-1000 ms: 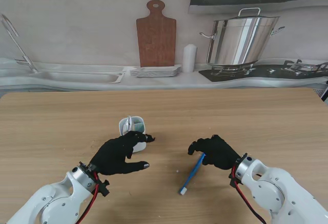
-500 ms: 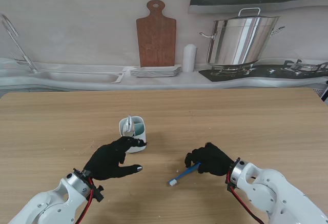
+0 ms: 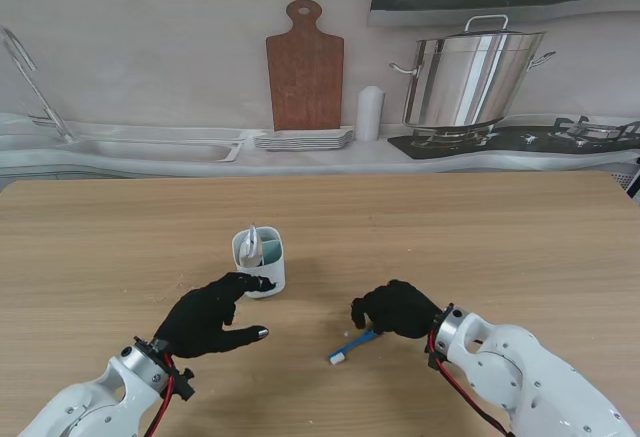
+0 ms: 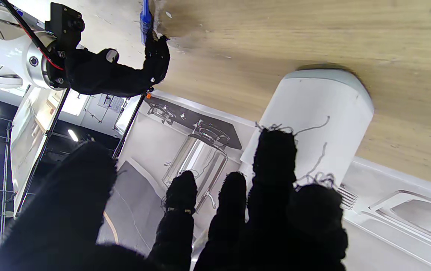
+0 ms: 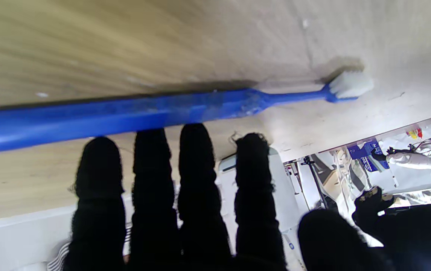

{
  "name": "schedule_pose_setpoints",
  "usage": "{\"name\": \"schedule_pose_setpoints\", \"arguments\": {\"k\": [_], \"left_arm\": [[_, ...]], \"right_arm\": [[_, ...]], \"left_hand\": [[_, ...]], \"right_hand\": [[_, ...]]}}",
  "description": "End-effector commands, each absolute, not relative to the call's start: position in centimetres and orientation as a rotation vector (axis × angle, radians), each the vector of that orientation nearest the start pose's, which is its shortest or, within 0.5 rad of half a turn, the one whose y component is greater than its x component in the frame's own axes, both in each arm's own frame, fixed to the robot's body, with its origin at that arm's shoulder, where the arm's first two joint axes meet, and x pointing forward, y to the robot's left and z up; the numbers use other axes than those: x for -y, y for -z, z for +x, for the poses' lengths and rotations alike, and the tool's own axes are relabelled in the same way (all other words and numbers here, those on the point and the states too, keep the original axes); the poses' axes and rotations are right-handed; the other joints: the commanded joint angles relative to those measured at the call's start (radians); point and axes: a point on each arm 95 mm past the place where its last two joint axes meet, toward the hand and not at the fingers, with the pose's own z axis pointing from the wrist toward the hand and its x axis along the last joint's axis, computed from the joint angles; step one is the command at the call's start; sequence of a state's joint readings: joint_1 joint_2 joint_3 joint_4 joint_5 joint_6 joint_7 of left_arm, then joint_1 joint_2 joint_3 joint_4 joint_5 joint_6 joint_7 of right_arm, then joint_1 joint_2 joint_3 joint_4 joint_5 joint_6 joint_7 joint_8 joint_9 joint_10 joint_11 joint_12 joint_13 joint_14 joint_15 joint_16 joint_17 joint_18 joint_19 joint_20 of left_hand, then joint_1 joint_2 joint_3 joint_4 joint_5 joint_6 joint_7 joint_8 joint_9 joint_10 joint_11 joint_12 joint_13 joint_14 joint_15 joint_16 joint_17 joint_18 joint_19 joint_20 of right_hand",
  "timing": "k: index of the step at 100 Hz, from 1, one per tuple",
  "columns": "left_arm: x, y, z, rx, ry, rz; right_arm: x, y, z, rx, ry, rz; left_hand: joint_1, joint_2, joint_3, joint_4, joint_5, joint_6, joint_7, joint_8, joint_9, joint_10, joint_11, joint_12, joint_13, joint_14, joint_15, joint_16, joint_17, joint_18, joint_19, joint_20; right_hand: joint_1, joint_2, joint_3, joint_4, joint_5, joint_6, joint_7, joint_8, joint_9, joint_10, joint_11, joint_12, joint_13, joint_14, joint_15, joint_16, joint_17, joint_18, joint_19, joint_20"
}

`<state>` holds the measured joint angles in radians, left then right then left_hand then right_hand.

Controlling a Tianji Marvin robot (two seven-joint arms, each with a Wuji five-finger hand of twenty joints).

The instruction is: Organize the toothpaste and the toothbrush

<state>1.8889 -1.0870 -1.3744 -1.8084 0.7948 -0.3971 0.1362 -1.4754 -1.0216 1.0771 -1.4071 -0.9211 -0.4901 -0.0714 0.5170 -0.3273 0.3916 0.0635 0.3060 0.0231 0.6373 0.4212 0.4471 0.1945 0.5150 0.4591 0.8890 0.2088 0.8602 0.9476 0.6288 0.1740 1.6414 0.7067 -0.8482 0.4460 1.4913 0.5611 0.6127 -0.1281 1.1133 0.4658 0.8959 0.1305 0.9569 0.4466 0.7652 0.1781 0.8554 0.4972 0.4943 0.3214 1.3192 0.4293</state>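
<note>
The blue toothbrush [image 3: 352, 345] is seen lying flat on the wooden table [image 3: 480, 237], just under the curled fingertips of the right hand [image 3: 392, 309]; whether it is actually pinched cannot be told. Bare wood is left all around it. The left hand [image 3: 208, 315] is held with fingers spread, tips beside the white cup [image 3: 260, 260] (a white tube stands inside). No writing can be read. The white bristle head [image 5: 349, 86] is shown clearly by the right wrist view and the stand view.
</note>
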Motion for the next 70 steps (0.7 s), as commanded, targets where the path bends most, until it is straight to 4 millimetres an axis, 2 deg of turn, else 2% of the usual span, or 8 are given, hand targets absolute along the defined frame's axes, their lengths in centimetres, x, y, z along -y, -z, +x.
{"name": "schedule_pose_setpoints", "arguments": {"k": [1, 5, 12, 23, 42, 56, 60, 70], "left_arm": [[0.3, 31.7, 30.6, -1.445, 1.990, -1.227], [0.2, 31.8, 30.6, -1.444, 1.989, -1.230], [0.0, 31.9, 30.5, -1.440, 1.987, -1.234], [-0.3, 32.2, 30.4, -1.437, 1.981, -1.239], [-0.7, 32.5, 30.2, -1.428, 1.978, -1.245], [-0.9, 32.7, 30.2, -1.425, 1.975, -1.246], [-1.0, 32.7, 30.1, -1.424, 1.974, -1.246], [-1.2, 32.7, 30.1, -1.418, 1.974, -1.248]], "right_arm": [[-1.8, 39.8, 37.1, -2.005, -1.708, 1.084], [-2.1, 40.0, 37.2, -2.002, -1.704, 1.102], [-2.7, 40.1, 37.3, -1.985, -1.701, 1.129], [-3.7, 40.3, 37.5, -1.987, -1.690, 1.161], [-5.1, 40.7, 37.8, -1.968, -1.658, 1.204], [-6.1, 40.6, 38.2, -1.946, -1.653, 1.208], [-6.3, 40.6, 38.4, -1.940, -1.650, 1.208], [-6.9, 40.5, 38.7, -1.921, -1.658, 1.219]], "left_hand": [[-0.002, 0.029, 0.014, 0.005, 0.016, 0.003, 0.005, 0.003, 0.034, -0.009, 0.001, -0.016, 0.014, 0.044, 0.003, -0.013, -0.014, 0.001, -0.001, 0.011], [-0.003, 0.030, 0.013, 0.005, 0.016, 0.002, 0.005, 0.003, 0.034, -0.008, 0.001, -0.016, 0.014, 0.044, 0.003, -0.014, -0.014, 0.002, -0.001, 0.011], [-0.002, 0.030, 0.014, 0.005, 0.018, 0.003, 0.006, 0.003, 0.038, -0.009, 0.002, -0.015, 0.014, 0.045, 0.003, -0.014, -0.014, 0.003, -0.001, 0.012], [0.000, 0.031, 0.014, 0.005, 0.019, 0.004, 0.006, 0.002, 0.042, -0.007, 0.002, -0.015, 0.015, 0.047, 0.003, -0.014, -0.014, 0.005, -0.001, 0.012], [0.001, 0.033, 0.014, 0.004, 0.021, 0.006, 0.006, 0.001, 0.046, -0.008, 0.003, -0.014, 0.016, 0.048, 0.003, -0.014, -0.015, 0.007, -0.001, 0.013], [0.002, 0.033, 0.015, 0.004, 0.023, 0.005, 0.007, 0.001, 0.050, -0.008, 0.004, -0.014, 0.017, 0.048, 0.003, -0.015, -0.014, 0.008, -0.002, 0.013], [0.003, 0.034, 0.015, 0.003, 0.024, 0.006, 0.007, 0.001, 0.050, -0.007, 0.003, -0.014, 0.016, 0.049, 0.003, -0.015, -0.014, 0.008, -0.002, 0.013], [0.003, 0.033, 0.016, 0.003, 0.025, 0.005, 0.008, 0.001, 0.051, -0.008, 0.003, -0.014, 0.016, 0.050, 0.003, -0.015, -0.014, 0.008, -0.002, 0.013]], "right_hand": [[0.021, 0.252, 0.079, -0.009, 0.055, -0.015, 0.028, 0.006, 0.050, -0.012, 0.035, 0.008, 0.223, 0.009, 0.067, 0.025, 0.047, 0.004, 0.041, 0.024], [0.030, 0.252, 0.079, -0.019, 0.076, -0.014, 0.032, 0.004, 0.072, -0.006, 0.046, 0.009, 0.256, 0.013, 0.084, 0.037, 0.077, 0.011, 0.060, 0.029], [0.020, 0.252, 0.079, -0.079, 0.108, -0.038, 0.099, -0.138, 0.132, -0.003, 0.074, 0.005, 0.322, 0.010, 0.116, 0.070, 0.136, 0.019, 0.104, 0.028], [0.016, 0.252, 0.079, -0.110, 0.140, -0.068, 0.162, -0.215, 0.195, 0.003, 0.095, -0.022, 0.388, 0.002, 0.151, 0.087, 0.194, 0.018, 0.148, 0.028], [0.040, 0.252, 0.079, -0.135, 0.163, -0.074, 0.195, -0.246, 0.252, 0.024, 0.124, -0.054, 0.473, 0.001, 0.194, 0.100, 0.273, 0.020, 0.203, 0.034], [0.061, 0.252, 0.079, -0.153, 0.153, -0.066, 0.207, -0.260, 0.243, 0.033, 0.130, -0.067, 0.481, 0.001, 0.201, 0.102, 0.282, 0.018, 0.217, 0.031], [0.073, 0.252, 0.079, -0.159, 0.148, -0.062, 0.209, -0.262, 0.232, 0.035, 0.127, -0.074, 0.496, -0.016, 0.216, 0.107, 0.295, 0.011, 0.229, 0.032], [0.168, 0.252, 0.079, -0.183, 0.142, -0.054, 0.227, -0.260, 0.225, 0.051, 0.136, -0.086, 0.521, -0.046, 0.248, 0.114, 0.321, -0.018, 0.249, 0.031]]}}
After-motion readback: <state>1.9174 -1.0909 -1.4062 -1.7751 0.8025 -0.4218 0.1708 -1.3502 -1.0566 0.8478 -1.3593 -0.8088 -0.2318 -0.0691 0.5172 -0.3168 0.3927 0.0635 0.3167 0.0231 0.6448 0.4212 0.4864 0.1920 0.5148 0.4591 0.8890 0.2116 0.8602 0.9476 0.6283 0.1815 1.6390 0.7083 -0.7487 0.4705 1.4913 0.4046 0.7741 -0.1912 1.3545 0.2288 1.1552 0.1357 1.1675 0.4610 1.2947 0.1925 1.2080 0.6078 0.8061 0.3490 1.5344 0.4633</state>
